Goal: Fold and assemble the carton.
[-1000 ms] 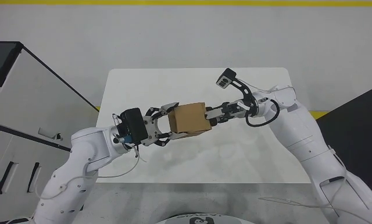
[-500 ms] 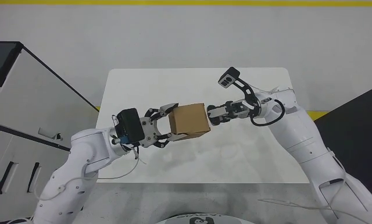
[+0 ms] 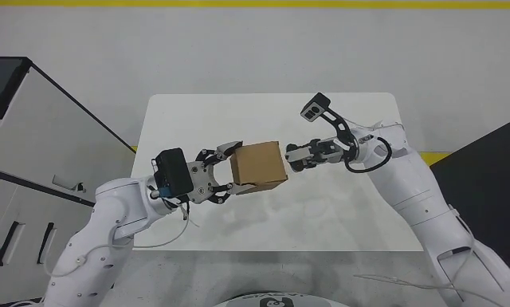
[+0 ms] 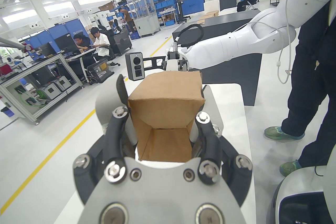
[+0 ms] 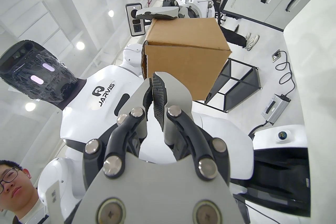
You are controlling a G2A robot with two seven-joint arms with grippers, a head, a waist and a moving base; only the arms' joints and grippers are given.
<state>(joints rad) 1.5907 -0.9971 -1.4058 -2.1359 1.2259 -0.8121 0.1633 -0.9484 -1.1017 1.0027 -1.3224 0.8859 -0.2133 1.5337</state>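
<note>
My right gripper [image 3: 293, 157] backs just off the carton [image 3: 257, 165], fingers clenched on nothing. The left gripper [image 3: 229, 170] fingers grasp it mid-frame above the bench [image 3: 351, 219]. That end flap seems pressed home.

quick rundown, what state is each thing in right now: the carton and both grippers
carton: formed into a box and held above the table; the end facing the left wrist is open, the end facing the right gripper looks closed
left gripper: shut on the carton, with a finger on each of two opposite sides
right gripper: fingers shut together and holding nothing; its tip is close to the carton's closed end, contact unclear
</note>
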